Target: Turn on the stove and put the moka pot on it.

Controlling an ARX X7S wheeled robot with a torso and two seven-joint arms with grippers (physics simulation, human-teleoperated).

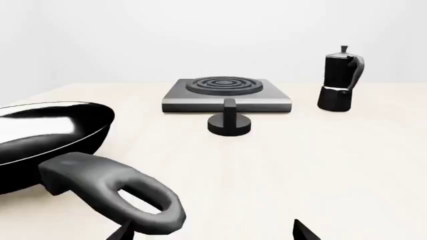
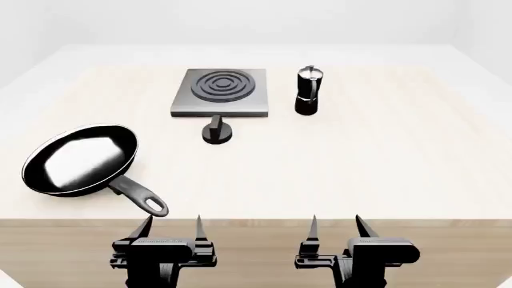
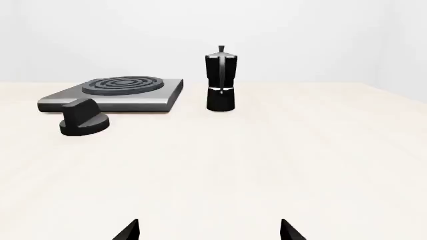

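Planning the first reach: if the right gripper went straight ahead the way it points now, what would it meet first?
Probably the moka pot. The right gripper, jaws open, points across bare table. In its wrist view the moka pot stands far ahead, about on the line; depth is unclear.

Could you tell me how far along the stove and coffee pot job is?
Nothing looks done yet. The moka pot stands on the table beside the stove, not on it. Both the left gripper and right gripper are open and empty. Turning the knob and moving the pot remain.
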